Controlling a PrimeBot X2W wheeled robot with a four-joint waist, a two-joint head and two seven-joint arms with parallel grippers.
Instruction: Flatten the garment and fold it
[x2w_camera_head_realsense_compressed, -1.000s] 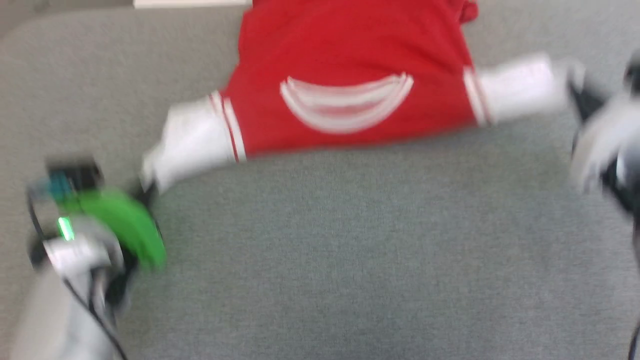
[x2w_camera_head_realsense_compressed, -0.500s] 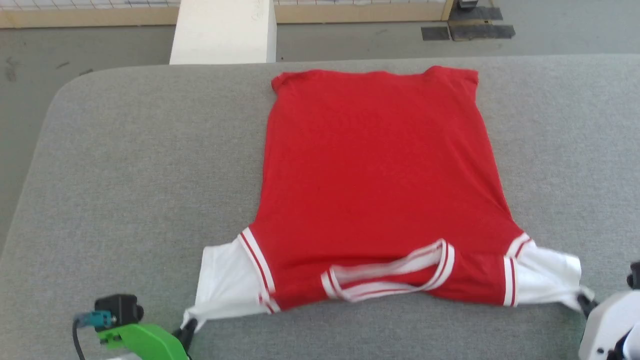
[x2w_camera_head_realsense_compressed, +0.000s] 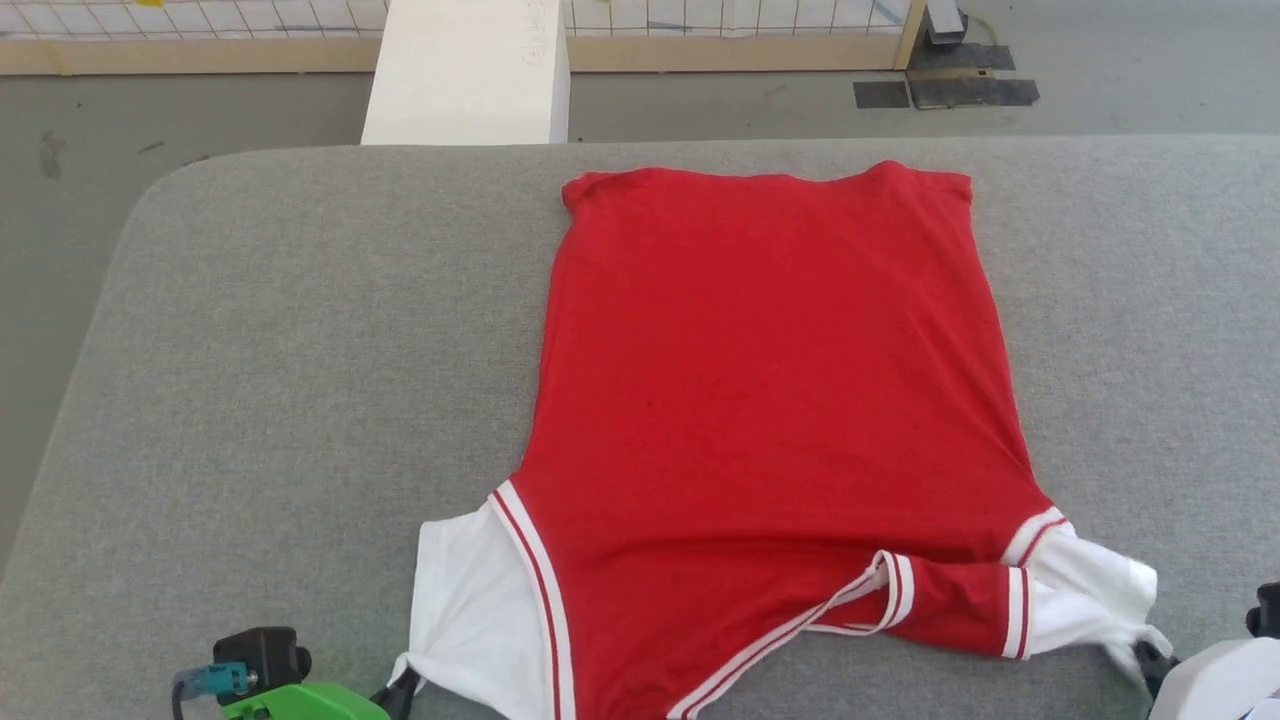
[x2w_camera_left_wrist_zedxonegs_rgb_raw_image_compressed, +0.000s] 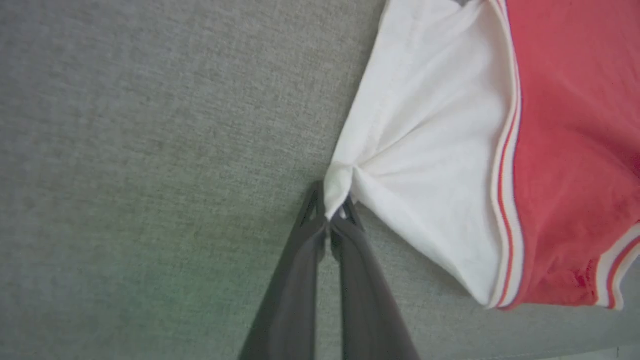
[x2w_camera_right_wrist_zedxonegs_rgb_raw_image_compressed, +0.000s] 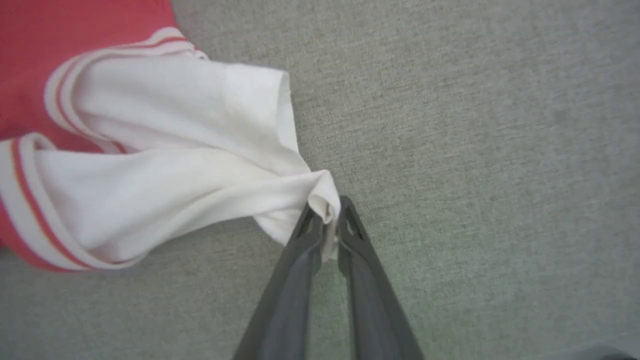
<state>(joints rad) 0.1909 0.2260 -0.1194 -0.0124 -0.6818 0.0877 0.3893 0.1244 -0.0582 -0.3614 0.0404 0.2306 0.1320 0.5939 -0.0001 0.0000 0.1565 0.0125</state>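
The garment (x2w_camera_head_realsense_compressed: 770, 400) lies spread on the grey table (x2w_camera_head_realsense_compressed: 300, 350), plain red side up, hem at 12 o'clock just short of the far edge. My left jaws are clamped on the tip of the white sleeve (x2w_camera_left_wrist_zedxonegs_rgb_raw_image_compressed: 425, 150) at 7 o'clock, and my right jaws are just opening around the other sleeve (x2w_camera_right_wrist_zedxonegs_rgb_raw_image_compressed: 175, 150) at 5 o'clock. Since the previous frame the striped collar trim (x2w_camera_head_realsense_compressed: 850, 600) has collapsed from an open loop to a slanted band; bare table runs broad at 9 o'clock, narrower at 3 o'clock.

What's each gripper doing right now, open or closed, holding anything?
Left gripper: closed, pinching a white sleeve tip of the red jersey-style shirt.
Right gripper: just opening, still around the shirt's other white sleeve tip.
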